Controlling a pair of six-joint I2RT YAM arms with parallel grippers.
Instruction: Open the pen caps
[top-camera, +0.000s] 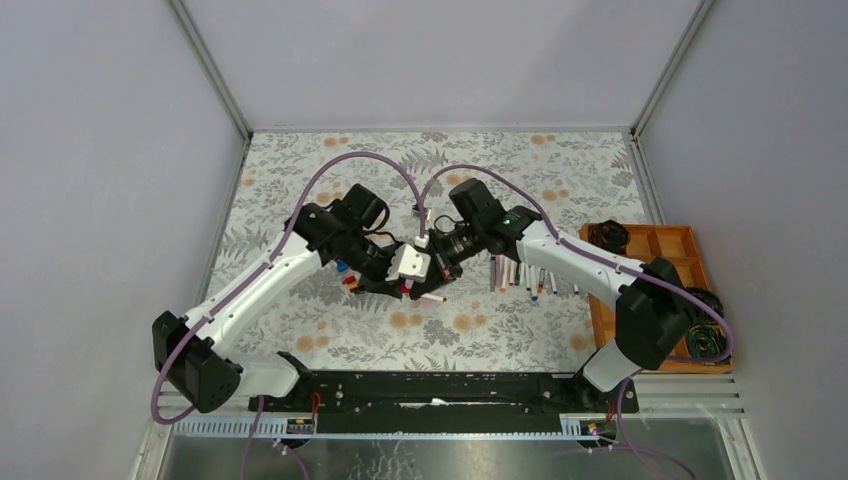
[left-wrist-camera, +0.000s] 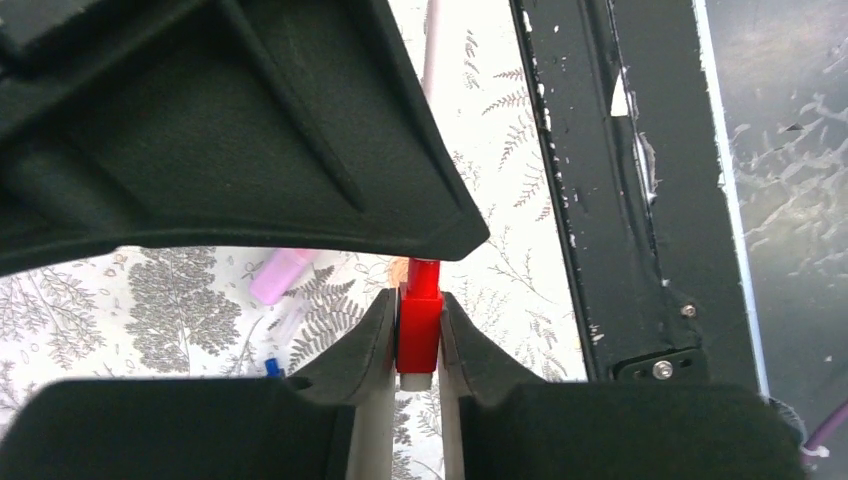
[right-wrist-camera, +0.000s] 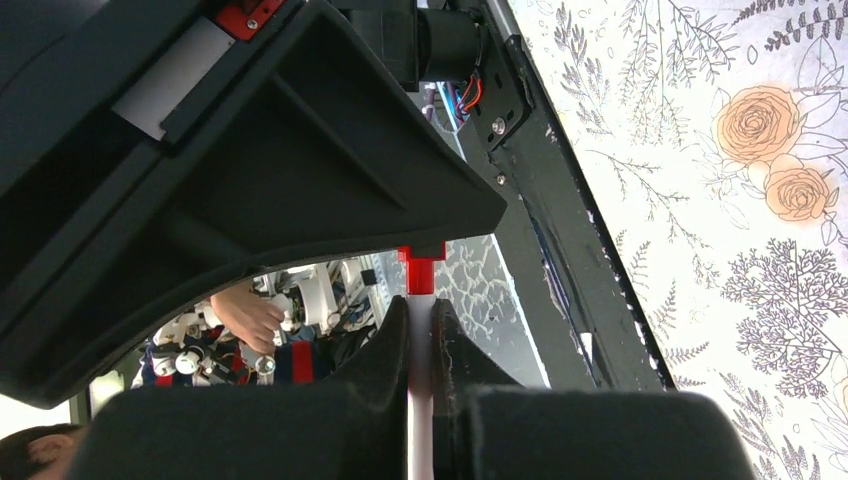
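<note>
1. Holding the pen (right-wrist-camera: 421, 400) at both ends lets one arm brace it while the other pulls. Your right fingers (right-wrist-camera: 385, 350) are closed tight on the white barrel. Your left fingers (left-wrist-camera: 370, 340) are closed tight on the red cap (left-wrist-camera: 418, 330).
2. Locate the held pen at the centre of the top view, raised above the desk (top-camera: 300, 170), where the two arms meet tip to tip. This opposed, in-line pose probably serves to direct the pull along the pen's axis.
3. Treat the cap as not yet off. In the right wrist view, the red end sits flush against the barrel just past the fingertips.
4. Check the cap grip in the left wrist view. It shows the red cap pinched squarely between both pads, and a pink piece (left-wrist-camera: 280, 276) lying on the desk at centre left. The barrel grip is not visible here.
5. Check the barrel grip in the right wrist view. Here the far end of the cap is hidden behind the opposing black finger at mid-frame.
6. Check the surroundings in the top view. A row of pens (top-camera: 525, 275) lies on the desk right of centre, beside the right arm. An orange tray (top-camera: 690, 240) sits at the right edge. Neither wrist view shows these items, and the top view is too coarse to confirm either grip.
</note>
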